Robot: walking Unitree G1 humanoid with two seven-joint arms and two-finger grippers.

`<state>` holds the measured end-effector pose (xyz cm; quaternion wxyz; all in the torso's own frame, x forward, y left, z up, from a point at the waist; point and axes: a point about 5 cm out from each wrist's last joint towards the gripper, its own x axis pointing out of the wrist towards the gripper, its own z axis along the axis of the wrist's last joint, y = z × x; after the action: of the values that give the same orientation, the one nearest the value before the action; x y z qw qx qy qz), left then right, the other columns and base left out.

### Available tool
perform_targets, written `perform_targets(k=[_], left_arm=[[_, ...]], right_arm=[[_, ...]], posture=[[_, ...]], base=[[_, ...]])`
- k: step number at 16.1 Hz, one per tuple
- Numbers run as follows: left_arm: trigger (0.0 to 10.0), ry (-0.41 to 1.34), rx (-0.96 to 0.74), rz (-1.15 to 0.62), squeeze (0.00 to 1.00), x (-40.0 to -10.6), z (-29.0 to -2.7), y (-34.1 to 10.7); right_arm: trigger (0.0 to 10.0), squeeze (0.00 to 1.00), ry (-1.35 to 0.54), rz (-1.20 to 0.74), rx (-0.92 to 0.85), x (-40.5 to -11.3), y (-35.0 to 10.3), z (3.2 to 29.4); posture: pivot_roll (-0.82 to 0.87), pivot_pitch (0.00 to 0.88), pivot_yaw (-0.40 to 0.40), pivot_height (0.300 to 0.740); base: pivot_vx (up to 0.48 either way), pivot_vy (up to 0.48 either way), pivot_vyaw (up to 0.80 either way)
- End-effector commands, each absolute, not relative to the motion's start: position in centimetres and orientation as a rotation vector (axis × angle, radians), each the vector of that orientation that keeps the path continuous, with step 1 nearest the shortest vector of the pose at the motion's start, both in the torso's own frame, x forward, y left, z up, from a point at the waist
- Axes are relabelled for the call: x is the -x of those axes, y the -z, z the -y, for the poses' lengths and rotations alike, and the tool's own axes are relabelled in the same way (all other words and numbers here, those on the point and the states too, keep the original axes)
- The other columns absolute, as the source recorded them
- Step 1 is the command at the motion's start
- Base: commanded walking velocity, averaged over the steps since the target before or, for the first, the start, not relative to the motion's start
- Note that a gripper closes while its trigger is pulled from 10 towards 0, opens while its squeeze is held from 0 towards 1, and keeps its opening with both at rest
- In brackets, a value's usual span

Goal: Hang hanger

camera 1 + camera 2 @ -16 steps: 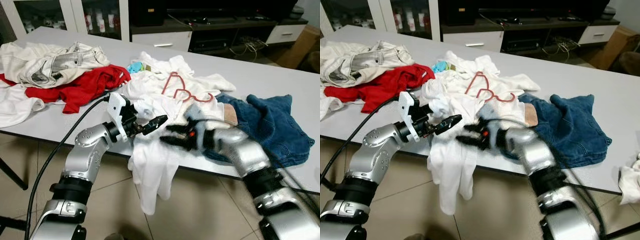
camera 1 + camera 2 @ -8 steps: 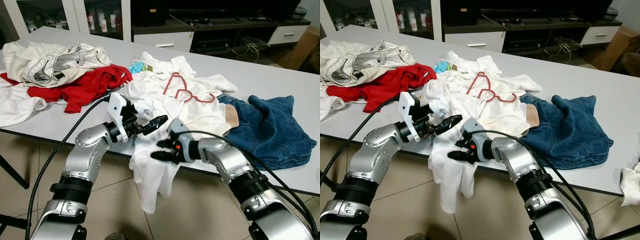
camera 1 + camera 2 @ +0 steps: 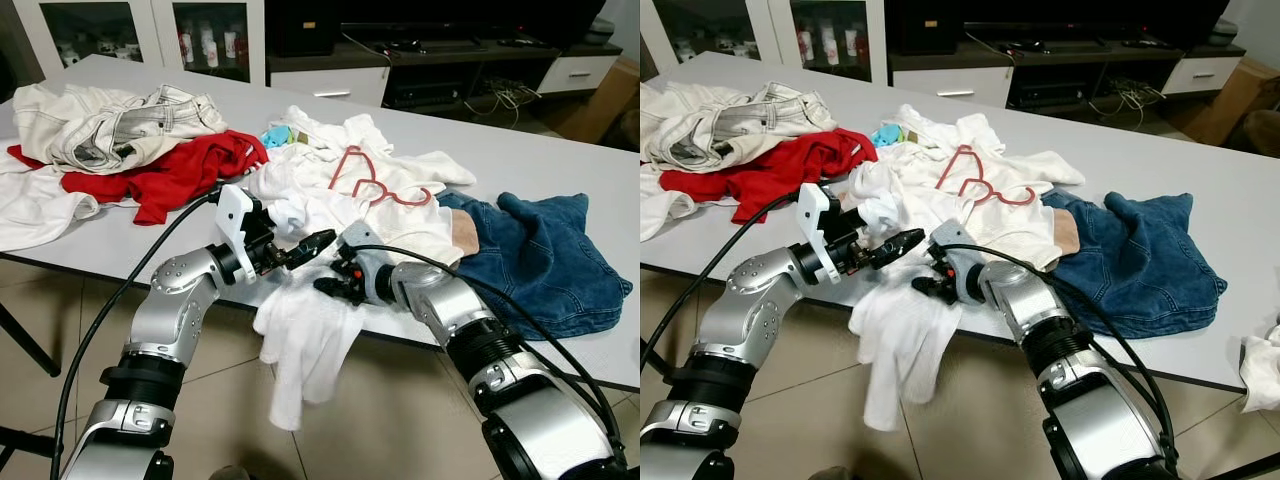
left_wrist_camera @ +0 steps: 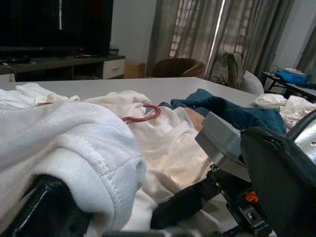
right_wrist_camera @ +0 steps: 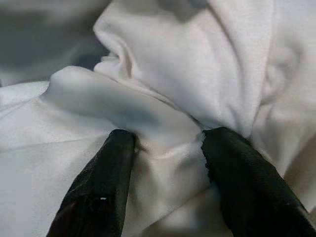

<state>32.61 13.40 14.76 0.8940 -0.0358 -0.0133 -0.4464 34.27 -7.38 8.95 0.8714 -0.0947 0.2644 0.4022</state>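
A white shirt (image 3: 340, 215) lies over the near edge of the grey counter (image 3: 560, 160), with a long fold of it hanging off the edge toward the tiled floor (image 3: 400, 430). On top of the shirt, farther in from the edge, lies the red hanger (image 3: 365, 185), flat on the cloth and partly tucked under a fold.

The left gripper (image 3: 318, 243) sits just at the counter's near edge with its fingers pinched on a bunched fold of the white shirt; in the left wrist view the cloth is wrapped over one black finger (image 4: 47, 207). The right gripper (image 3: 330, 283) is just beside it, right at the edge, its fingers spread and pressed into the shirt; in the right wrist view the two black fingertips (image 5: 106, 173) stand apart with white cloth between them. Both grippers are nearer the robot than the hanger and do not touch it.

To the right of the shirt, blue jeans (image 3: 545, 265) lie on the counter, reaching close to the near edge. To the left are a red garment (image 3: 170, 170) and a pale denim garment (image 3: 110, 125). Beyond the hanger lie more white cloth and a small blue item, with a strip of bare grey counter behind them. Behind the counter stands a dark TV cabinet (image 3: 430, 50).
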Motion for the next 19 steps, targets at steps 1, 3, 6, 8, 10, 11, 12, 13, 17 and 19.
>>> perform_targets(k=[1,3,6,8,10,11,12,13,17,19], left_arm=[[10.0,0.942,0.062,0.040,0.00,-32.5,-12.9,-15.1],[10.0,0.942,0.061,0.042,0.00,-32.5,-12.9,-15.2],[10.0,0.944,0.063,0.048,0.00,-32.5,-13.0,-15.4],[10.0,0.951,0.068,0.049,0.00,-32.4,-13.0,-15.5],[10.0,0.965,0.077,0.045,0.00,-32.2,-12.8,-15.4],[10.0,0.982,0.080,0.039,0.00,-32.0,-12.7,-15.3],[10.0,0.991,0.081,0.037,0.00,-31.9,-12.6,-15.3],[10.0,1.032,0.083,0.023,0.00,-31.4,-12.2,-15.1],[10.0,1.135,0.076,-0.033,0.00,-30.1,-11.4,-14.2],[10.0,1.184,0.048,-0.084,0.00,-29.4,-11.1,-13.3]], right_arm=[[10.0,0.00,-0.765,-0.590,0.234,-34.6,-8.3,8.5],[10.0,0.00,-0.736,-0.588,0.252,-34.7,-8.2,8.6],[10.0,0.00,-0.630,-0.527,0.271,-35.8,-8.7,8.7],[10.0,0.00,-0.560,-0.436,0.236,-36.8,-10.2,8.4],[10.0,0.00,-0.514,-0.403,0.225,-37.3,-10.8,8.6],[10.0,0.00,-0.487,-0.383,0.225,-37.6,-11.1,8.6],[10.0,0.00,-0.477,-0.375,0.224,-37.7,-11.2,8.7],[10.0,0.00,-0.453,-0.349,0.215,-38.0,-11.7,8.6],[10.0,0.00,-0.455,-0.292,0.174,-38.4,-12.8,7.8],[10.0,0.00,-0.479,-0.267,0.157,-38.5,-13.2,7.3]], posture=[[0.04,0.000,-0.091,0.740],[0.05,0.000,-0.093,0.740],[0.05,0.000,-0.091,0.740],[0.05,0.000,-0.090,0.740],[0.05,0.000,-0.091,0.740],[0.05,0.000,-0.091,0.740],[0.05,0.000,-0.091,0.740],[0.05,0.000,-0.095,0.740],[0.05,0.000,-0.096,0.740],[0.05,0.000,-0.097,0.740]], base=[[0.000,0.000,0.00],[0.000,0.000,0.00],[0.000,0.000,0.00],[0.000,0.000,0.00],[0.000,0.000,0.00],[0.000,0.000,0.00],[0.000,0.000,0.00],[0.000,0.000,0.00],[0.000,0.000,0.00],[0.000,0.000,0.00]])
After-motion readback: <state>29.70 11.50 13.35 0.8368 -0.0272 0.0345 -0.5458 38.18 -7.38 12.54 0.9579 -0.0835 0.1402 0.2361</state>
